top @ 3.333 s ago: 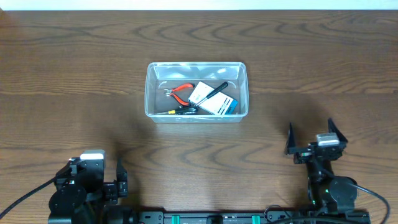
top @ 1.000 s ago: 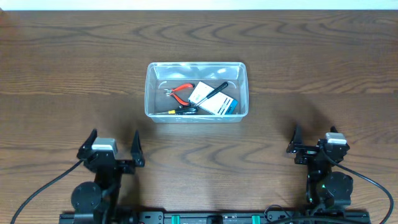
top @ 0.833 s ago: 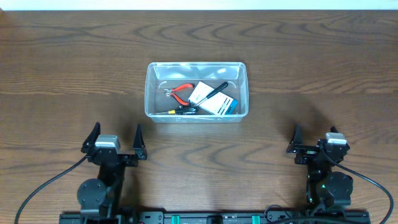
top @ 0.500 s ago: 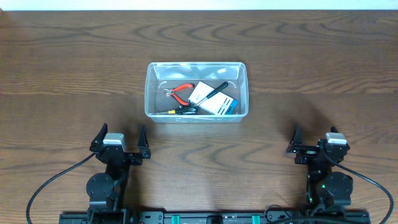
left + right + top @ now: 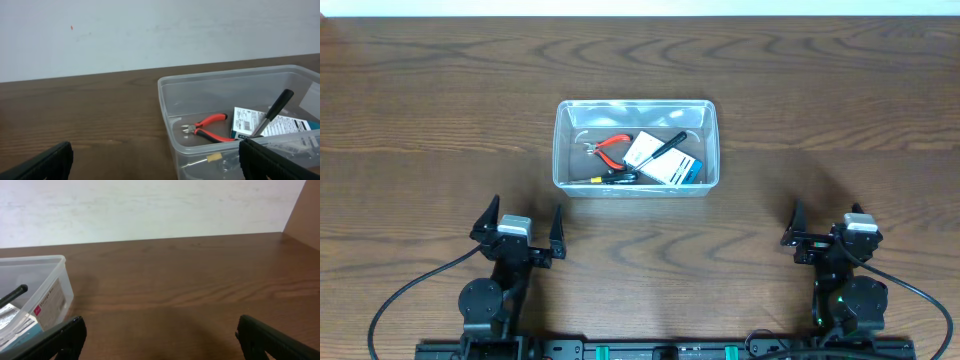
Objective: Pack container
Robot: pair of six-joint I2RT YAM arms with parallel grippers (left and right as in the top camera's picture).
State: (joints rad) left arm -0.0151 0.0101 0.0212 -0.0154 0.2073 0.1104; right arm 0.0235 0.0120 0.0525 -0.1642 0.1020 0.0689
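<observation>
Container [image 5: 636, 103] sits mid-table, toward the far side from the arm bases, upright, no lid on it, long side facing the arms. Clear walls, so the contents read from overhead: red-handled pliers [image 5: 611, 148] on the left half, a white printed card [image 5: 642, 150] beside them, blue-edged on its right, and a black-handled tool [image 5: 667, 144] lying diagonally across the card, probably a screwdriver, resolution too low to confirm. Small yellow-tipped item [image 5: 597, 180] against the near wall. Left wrist view shows the same container [image 5: 225, 74] right of centre, pliers [image 5: 210, 125] flat on the floor of the tub, black handle [image 5: 274, 110] tilted up over the card. Right wrist view catches only the container's right end [image 5: 35, 258] at the left edge, with a label showing through the wall. Left gripper [image 5: 526, 210] is near the table's front edge, left of the container and well apart from it, fingers spread wide, nothing between them; the wrist view has its fingers [image 5: 37, 162] at the bottom corners of the frame. Right gripper [image 5: 826, 218] is near the front edge on the right, also well apart from the container, jaws apart and empty, fingers [image 5: 272, 340] likewise at the frame corners. Dark wood-grain table [image 5: 840, 80] under everything. White wall [image 5: 150, 35] behind the far edge. Black cables [image 5: 400, 300] run from the arm bases.
</observation>
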